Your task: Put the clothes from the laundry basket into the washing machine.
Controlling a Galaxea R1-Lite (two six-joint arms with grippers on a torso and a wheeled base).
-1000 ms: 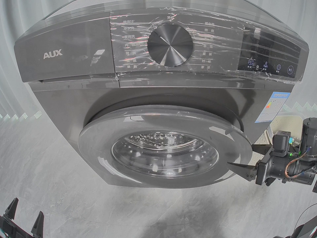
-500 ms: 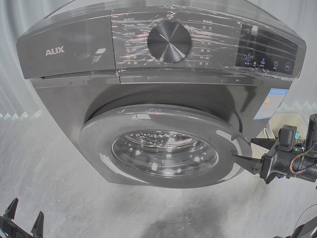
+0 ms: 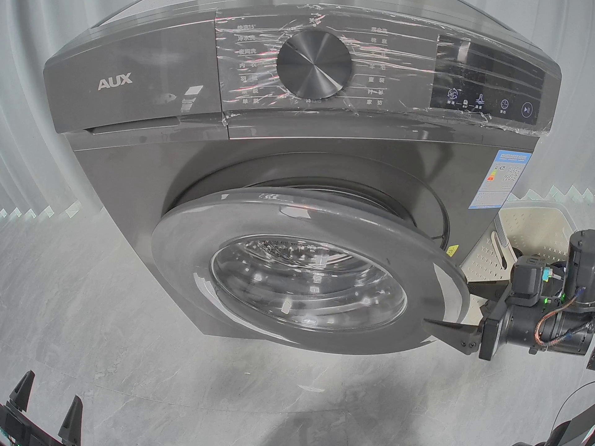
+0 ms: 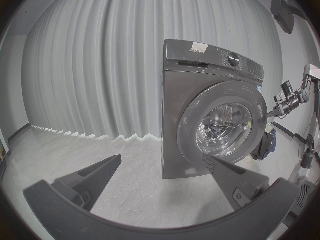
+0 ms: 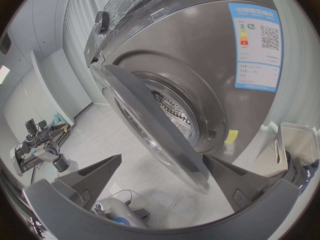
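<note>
The grey washing machine (image 3: 155,174) stands in front of me with its round glass door (image 3: 310,274) partly ajar, a gap showing at the door's right side. My right gripper (image 3: 455,311) is open at the door's right rim, one finger in front of the rim and one behind it. In the right wrist view the door's edge (image 5: 186,164) lies between the fingers of the right gripper (image 5: 161,157), and the drum (image 5: 173,112) shows behind it. The laundry basket (image 3: 536,230) stands right of the machine, holding dark clothes (image 5: 300,174). My left gripper (image 3: 46,401) hangs open and low at the left, holding nothing.
Pale marble-look floor (image 3: 93,317) spreads in front of and left of the machine. Grey curtains (image 4: 83,77) run along the wall behind. In the left wrist view, dark clothes (image 4: 265,145) hang beside the machine's far side.
The door has swung further out from the machine, with the right gripper staying at its rim. The head view has shifted a little. The left gripper has kept still.
</note>
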